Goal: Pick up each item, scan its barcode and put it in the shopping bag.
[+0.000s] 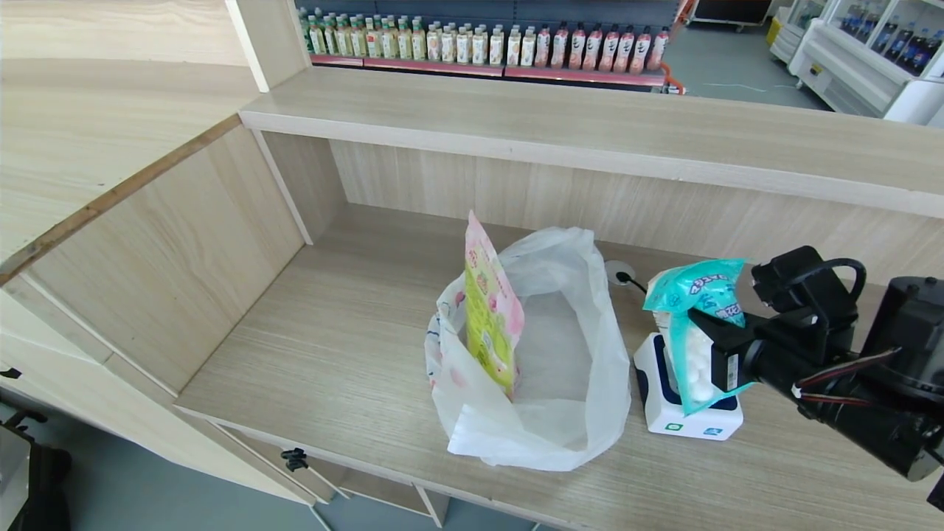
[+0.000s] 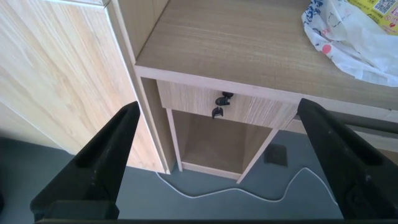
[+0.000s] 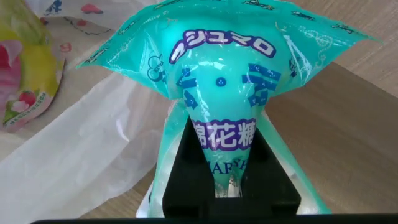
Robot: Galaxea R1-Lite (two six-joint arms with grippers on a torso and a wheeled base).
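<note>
R gripper (image 1: 714, 352) clamped on teal snack pack (image 1: 697, 295) w/ blue and purple print, held upright just over white scanner (image 1: 689, 422), beside shopping bag (image 1: 582, 354). Pink-yellow pack (image 1: 487, 310) stands inside bag. L gripper (image 2: 217, 163) spread wide, off counter (image 2: 249, 37) front.
</note>
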